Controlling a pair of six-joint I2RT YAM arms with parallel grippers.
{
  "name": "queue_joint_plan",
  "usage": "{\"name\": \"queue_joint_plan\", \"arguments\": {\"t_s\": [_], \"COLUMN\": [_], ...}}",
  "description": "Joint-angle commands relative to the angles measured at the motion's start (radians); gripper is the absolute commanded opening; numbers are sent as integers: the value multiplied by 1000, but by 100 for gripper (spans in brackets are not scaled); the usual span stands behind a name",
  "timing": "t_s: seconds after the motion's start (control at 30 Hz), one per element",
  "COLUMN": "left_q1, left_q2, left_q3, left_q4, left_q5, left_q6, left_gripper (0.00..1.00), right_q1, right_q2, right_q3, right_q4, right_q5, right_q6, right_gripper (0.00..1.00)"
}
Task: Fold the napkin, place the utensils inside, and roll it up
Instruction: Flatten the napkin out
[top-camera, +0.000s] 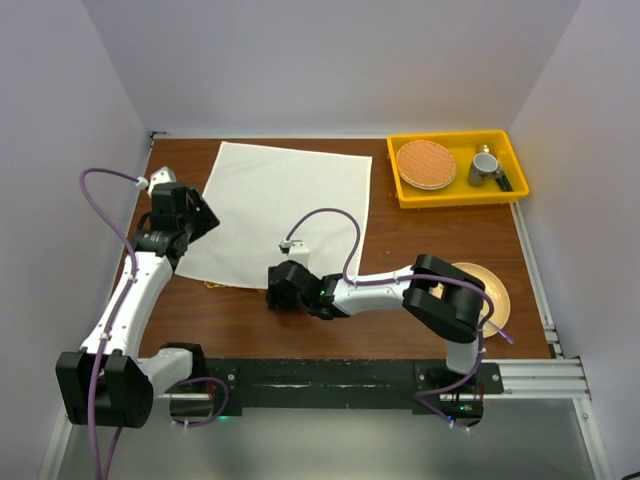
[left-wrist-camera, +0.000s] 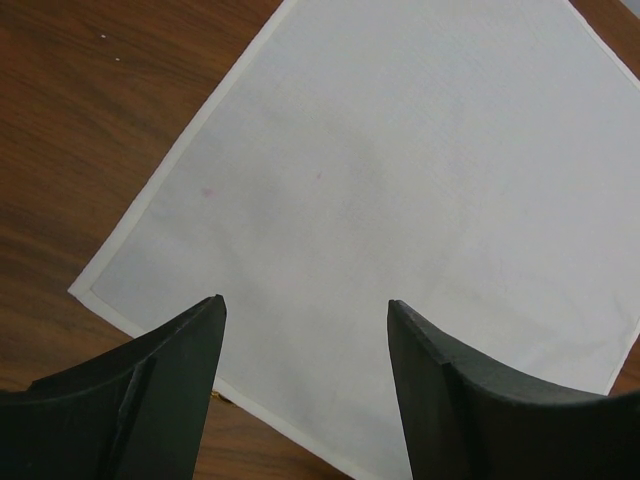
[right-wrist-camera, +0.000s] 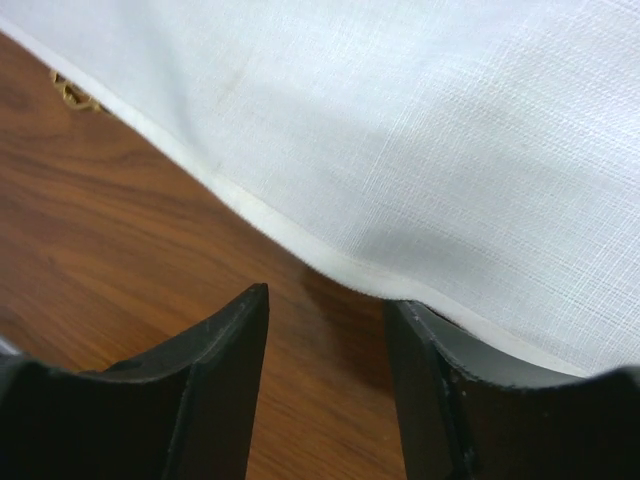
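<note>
1. Now, the napkin (top-camera: 285, 210) lies spread flat on the brown table (top-camera: 250, 325), left of centre.
2. Left gripper (left-wrist-camera: 305, 305) hovers over the napkin's left edge, fingers apart.
3. Right gripper (right-wrist-camera: 325, 295) sits low at the near hem, fingers apart.
4. A small gold bit (right-wrist-camera: 70, 92) peeks from under the hem.

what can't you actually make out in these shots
- Gold thing: the right wrist view shows only a looped bit; the napkin covers the rest.
- Plate: in the top view, the right arm hides part of it.
- Cup in the yellow tray: in the top view, too small to tell its contents.
- Napkin's far corners: cut off by the frame edges in both wrist views.
</note>
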Motion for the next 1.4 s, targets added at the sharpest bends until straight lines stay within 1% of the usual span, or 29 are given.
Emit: {"name": "queue_joint_plan", "arguments": {"t_s": [0.0, 0.17, 0.3, 0.33, 0.37, 0.53, 0.6, 0.77, 0.87, 1.03, 1.07, 1.23, 1.37], "left_q1": [6, 6, 6, 6, 6, 6, 6, 6, 6, 4, 4, 4, 4], "left_q2": [-28, -40, -49, -49, -52, -60, -63, -78, -89, -98, -100, -106, -106], "left_q3": [23, 34, 34, 36, 37, 36, 33, 14, 5, 2, 3, 2, 5], "left_q4": [22, 16, 10, 8, 7, 2, 2, 5, 7, 5, 5, 4, 2], "left_q5": [5, 6, 2, 0, 0, 6, 25, 37, 43, 52, 54, 57, 57], "left_q6": [17, 18, 26, 28, 28, 17, 11, 0, 0, 0, 0, 0, -2], "left_gripper": [71, 71, 71, 71, 71, 71, 71, 70, 70, 70, 70, 70, 70], "right_q1": [5, 6, 5, 6, 5, 5, 5, 6, 6, 5, 5, 6, 6], "right_q2": [35, 57, 88, 92, 92, 80, 85, 95, 103, 126, 129, 141, 135], "right_q3": [37, 49, 78, 81, 78, 25, 17, 14, 8, 3, 5, 6, -6], "right_q4": [35, 72, 72, 74, 74, 107, 129, 155, 216, 258, 259, 241, 265], "right_q5": [129, 169, 166, 166, 166, 212, 222, 237, 245, 281, 287, 304, 288], "right_q6": [67, 81, 93, 97, 114, 211, 242, 335, 349, 403, 406, 415, 368], "right_gripper": [51, 50, 50, 48, 45, 38, 38, 39, 39, 37, 32, 22, 5]}}
